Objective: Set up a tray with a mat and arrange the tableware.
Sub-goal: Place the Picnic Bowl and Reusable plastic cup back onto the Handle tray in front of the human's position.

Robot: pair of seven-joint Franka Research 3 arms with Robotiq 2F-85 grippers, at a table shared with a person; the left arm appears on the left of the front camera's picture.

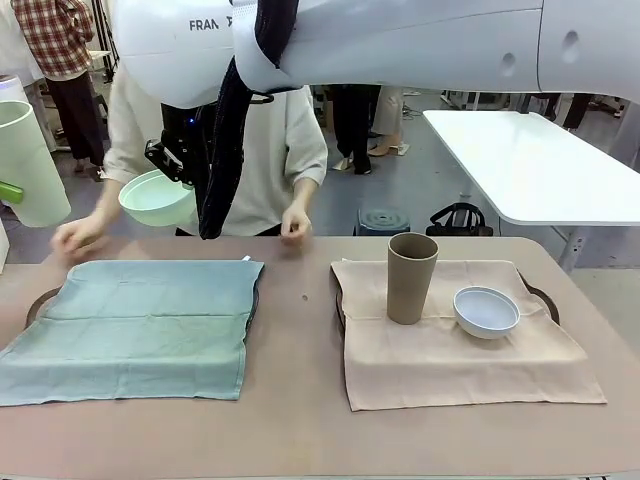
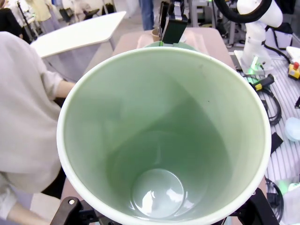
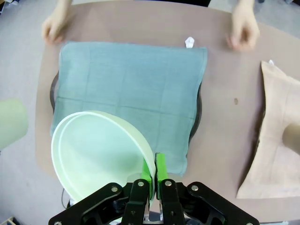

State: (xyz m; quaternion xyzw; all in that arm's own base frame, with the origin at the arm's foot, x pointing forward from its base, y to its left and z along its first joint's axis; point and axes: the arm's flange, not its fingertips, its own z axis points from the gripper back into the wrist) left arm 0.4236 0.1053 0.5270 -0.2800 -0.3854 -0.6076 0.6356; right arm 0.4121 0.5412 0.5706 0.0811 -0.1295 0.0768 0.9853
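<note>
Claws were both busy: the right claw (image 3: 151, 174) was pinched tight on the rim of the mint green bowl (image 1: 157, 198), hanging above the teal mat (image 1: 140, 325) on the left tray (image 3: 198, 110). The left claw (image 1: 8, 191) gripped the mint green tumbler (image 2: 164, 136), up off the counter (image 1: 300, 430) at the left edge. Over on the beige mat (image 1: 450, 340) sat the tan-brown tumbler (image 1: 411, 277), upright, with the pale blue-white bowl (image 1: 486, 311) just beside it. The person's hands (image 1: 294, 224) rested at the far edge.

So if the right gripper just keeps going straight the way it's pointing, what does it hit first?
Probably the teal mat over its tray: the right gripper, pinching the mint green bowl by its rim, points down at it, and the bowl may touch first.
</note>
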